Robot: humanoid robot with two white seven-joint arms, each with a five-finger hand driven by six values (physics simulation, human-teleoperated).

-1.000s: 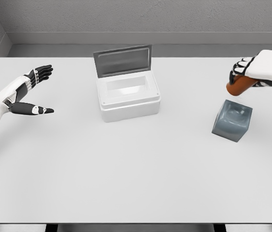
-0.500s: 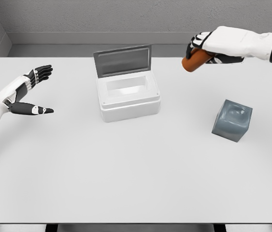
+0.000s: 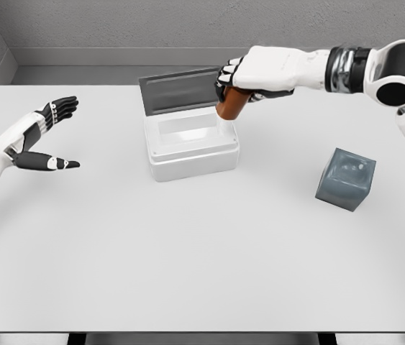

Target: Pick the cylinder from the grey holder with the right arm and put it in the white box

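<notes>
Now right hand [image 3: 249,75] grips orange cylinder [image 3: 229,105] above white box [image 3: 191,144] rim (lid up); left hand [image 3: 44,136] spread.

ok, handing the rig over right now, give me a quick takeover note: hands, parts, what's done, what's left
Right hand: shut on the orange cylinder, held roughly upright over the right rim of the white box.
Left hand: open, idle above the table at the far left.
White box: lid up, sits mid-table. I cannot tell whether the cylinder's lower end is inside yet.
Grey holder: empty, on the table to the right of the box.
Done: cylinder is out of the holder and carried to the box.
Left: lower it into the box, release, pull the right arm away.
</notes>
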